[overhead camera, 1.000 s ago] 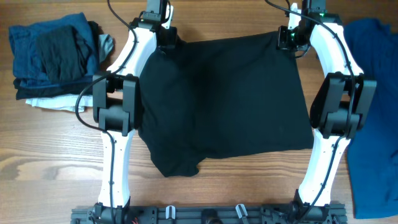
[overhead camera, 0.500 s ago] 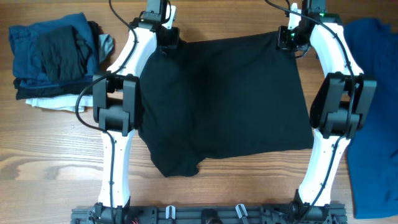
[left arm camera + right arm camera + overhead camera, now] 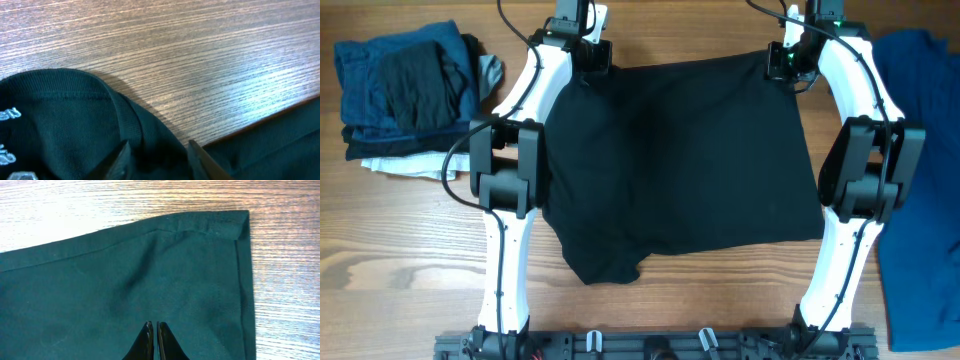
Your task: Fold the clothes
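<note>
The wooden table [image 3: 400, 250] carries a black T-shirt [image 3: 680, 170] spread flat across its middle between the two white arms, one sleeve pointing toward the near edge. A royal-blue shirt [image 3: 920, 150] lies along the right side, just beside the right arm. A pile of folded clothes [image 3: 405, 95], blue and dark over white, sits well apart at the far left. The left gripper [image 3: 157, 167] is at the T-shirt's far left corner, its jaws partly apart and straddling the dark cloth just beside the ribbed collar [image 3: 75, 82]; whether they actually pinch the cloth I cannot tell. The right gripper [image 3: 153, 340] is over the far right corner, jaws pressed together at the cloth near the hemmed edge, possibly nipping a fold. Small white lettering [image 3: 7, 135] shows below the collar.
</note>
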You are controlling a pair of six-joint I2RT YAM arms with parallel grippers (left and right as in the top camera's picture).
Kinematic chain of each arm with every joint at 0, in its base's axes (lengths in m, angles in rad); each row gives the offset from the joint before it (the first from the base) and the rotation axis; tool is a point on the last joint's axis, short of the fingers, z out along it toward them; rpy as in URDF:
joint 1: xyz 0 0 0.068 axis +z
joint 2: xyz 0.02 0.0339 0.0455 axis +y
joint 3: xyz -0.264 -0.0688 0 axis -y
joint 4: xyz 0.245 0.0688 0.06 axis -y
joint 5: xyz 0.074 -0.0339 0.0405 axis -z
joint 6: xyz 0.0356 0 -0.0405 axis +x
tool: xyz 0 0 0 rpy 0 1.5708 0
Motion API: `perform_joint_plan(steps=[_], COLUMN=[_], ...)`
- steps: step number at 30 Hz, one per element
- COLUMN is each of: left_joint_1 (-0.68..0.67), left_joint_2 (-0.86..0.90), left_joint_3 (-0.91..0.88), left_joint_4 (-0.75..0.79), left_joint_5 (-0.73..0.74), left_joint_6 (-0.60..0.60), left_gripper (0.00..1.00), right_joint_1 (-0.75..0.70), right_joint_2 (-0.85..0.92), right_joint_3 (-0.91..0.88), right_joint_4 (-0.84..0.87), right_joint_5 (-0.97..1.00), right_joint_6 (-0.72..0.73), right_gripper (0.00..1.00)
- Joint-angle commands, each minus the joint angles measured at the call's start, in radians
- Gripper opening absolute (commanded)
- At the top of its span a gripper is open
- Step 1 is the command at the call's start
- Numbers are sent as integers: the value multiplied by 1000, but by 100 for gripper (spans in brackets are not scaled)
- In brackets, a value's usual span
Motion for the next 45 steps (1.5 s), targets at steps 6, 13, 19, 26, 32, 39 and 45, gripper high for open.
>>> perform_joint_plan(steps=[6,13,19,26,32,39,45], left_joint_1=[2,6,17,15,15,15,15], left_joint_2=[30,56,56,56,45,12,-21], left_joint_3=[1,1,1,1,17,18,18], left_joint_4=[42,52,51,39,40,47,79], left_joint_5=[0,-10,-40,-6,21,21,20], left_joint_6=[5,5,4,4,4,4,-22], left_gripper=[40,40,53,42,18,6,4], right_joint_1=[-1,-1,-1,-1,-1,-1,-1], right_joint_2=[-20,-20,-20,-20,-20,-20,-20], right_joint_3=[0,0,0,0,0,0,0], right_joint_4=[-5,-6,-6,-6,-5,-5,-5], right_joint_5=[36,36,36,36,36,36,36], right_joint_6=[8,8,8,8,8,8,8], right_gripper=[4,4,4,4,4,4,4])
